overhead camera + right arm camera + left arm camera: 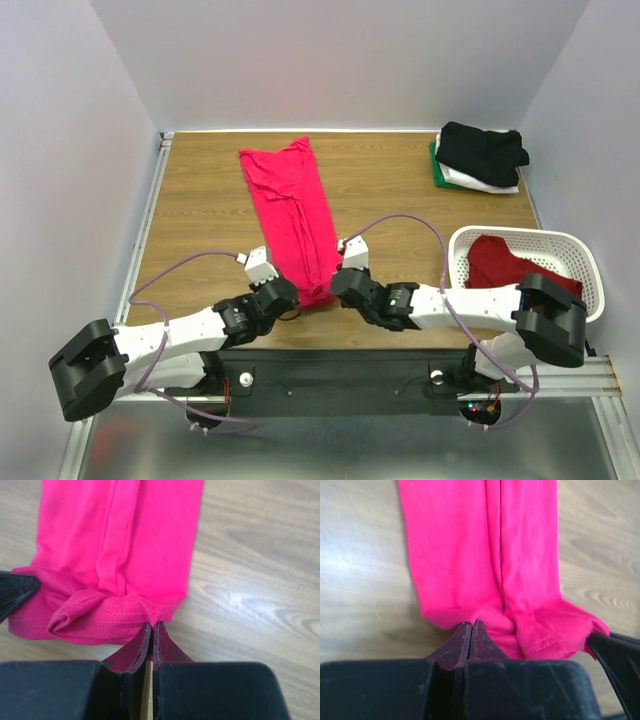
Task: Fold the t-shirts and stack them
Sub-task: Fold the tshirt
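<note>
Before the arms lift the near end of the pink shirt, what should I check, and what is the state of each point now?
1. Left hand shut on the near hem of the pink shirt: ok.
2. Right hand shut on the same hem: ok.
3. Shirt lies as one long narrow strip: ok.
4. Hem flat between the two hands: not ok, it is bunched.
5. Each hand holds all cloth layers: cannot tell.
6. Folded pile stands apart from the strip's far end: ok.
</note>
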